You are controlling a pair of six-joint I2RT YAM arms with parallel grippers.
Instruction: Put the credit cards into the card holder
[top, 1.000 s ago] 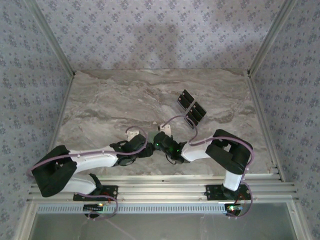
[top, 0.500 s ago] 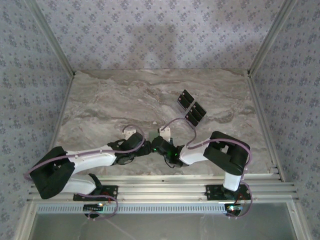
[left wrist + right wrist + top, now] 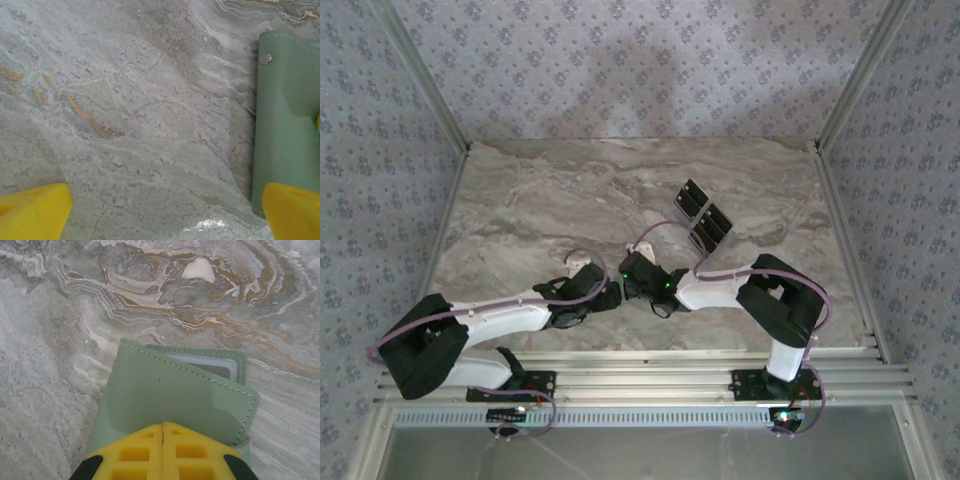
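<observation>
Green card holder (image 3: 175, 400), lower centre of frame: right gripper (image 3: 163, 429) closed over it; left gripper (image 3: 161, 215) spread wide, empty.

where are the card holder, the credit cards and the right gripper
card holder (image 3: 180, 400), right wrist view, on its top flap
credit cards (image 3: 711, 227), top external view, on the nearer dark card
right gripper (image 3: 163, 430), right wrist view, where the fingertips meet
</observation>
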